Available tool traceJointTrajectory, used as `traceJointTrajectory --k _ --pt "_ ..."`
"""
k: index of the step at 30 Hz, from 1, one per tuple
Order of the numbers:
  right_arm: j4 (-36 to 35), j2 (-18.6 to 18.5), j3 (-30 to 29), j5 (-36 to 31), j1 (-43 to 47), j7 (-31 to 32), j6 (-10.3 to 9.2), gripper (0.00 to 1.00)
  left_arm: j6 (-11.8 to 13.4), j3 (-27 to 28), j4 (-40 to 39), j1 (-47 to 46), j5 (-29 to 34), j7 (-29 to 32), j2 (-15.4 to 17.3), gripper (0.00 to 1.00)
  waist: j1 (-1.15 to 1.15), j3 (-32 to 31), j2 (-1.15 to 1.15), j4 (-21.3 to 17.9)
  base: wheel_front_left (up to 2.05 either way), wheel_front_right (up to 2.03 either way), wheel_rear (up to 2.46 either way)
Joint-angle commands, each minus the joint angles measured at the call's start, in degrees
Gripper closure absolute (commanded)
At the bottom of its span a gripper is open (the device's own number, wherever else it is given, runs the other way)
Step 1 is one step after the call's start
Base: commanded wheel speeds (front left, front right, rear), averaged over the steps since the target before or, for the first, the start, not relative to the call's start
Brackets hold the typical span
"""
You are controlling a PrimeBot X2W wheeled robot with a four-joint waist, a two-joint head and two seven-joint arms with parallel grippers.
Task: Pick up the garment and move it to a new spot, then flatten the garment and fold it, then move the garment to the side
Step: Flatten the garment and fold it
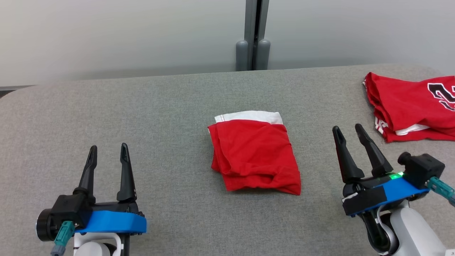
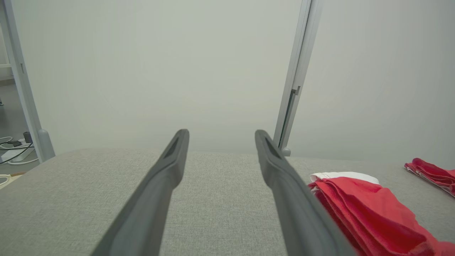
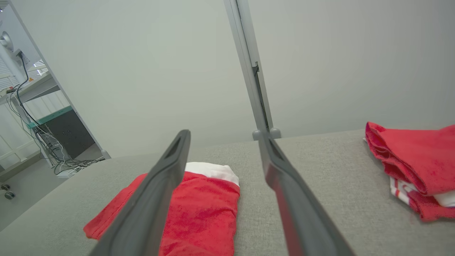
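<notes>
The garment (image 1: 254,160) lies on the table (image 1: 160,106), another garment (image 1: 408,103) to its right.

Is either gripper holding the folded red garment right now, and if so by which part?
Nothing is held. The left gripper and right gripper both stand open, apart from the folded red garment lying between them.

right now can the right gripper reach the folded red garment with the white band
Probably yes: the open right gripper sits beside the folded red garment with the white band, only grey fabric tabletop between them.
</notes>
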Motion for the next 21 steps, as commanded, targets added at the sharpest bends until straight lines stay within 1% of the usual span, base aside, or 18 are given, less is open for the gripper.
traceJointTrajectory --k 1,4,11,17,21 --pt "-0.67 0.80 -1.64 -1.01 1.87 -0.17 0.01 0.00 0.04 0.31 0.13 0.44 0.35 -0.25 -0.01 0.00 0.00 -0.74 0.00 -0.81 0.00 0.00 0.00" --pt "-1.97 2.16 -5.17 -3.41 4.18 -0.17 0.01 0.00 0.09 0.22 0.38 0.90 0.98 -0.25 -0.02 0.00 0.00 -1.55 0.00 -1.48 0.00 0.00 0.00" --pt "-4.17 4.76 -10.19 -7.91 9.23 -0.17 0.01 0.00 -0.05 -0.05 1.55 2.34 1.94 -0.25 -0.02 0.00 0.00 -3.27 0.00 -1.70 0.00 0.00 0.00" --pt "-5.24 6.53 -12.05 -12.81 12.30 -0.04 0.01 0.00 0.50 0.27 1.84 3.74 2.49 -0.25 -0.02 0.00 0.00 -4.23 0.00 -1.00 0.00 0.00 0.00" --pt "-6.64 7.71 -12.74 -17.16 13.45 1.48 0.01 0.00 0.97 0.85 1.87 4.26 2.84 -0.25 0.25 0.00 0.00 -4.56 0.00 -0.35 0.00 0.00 0.00"
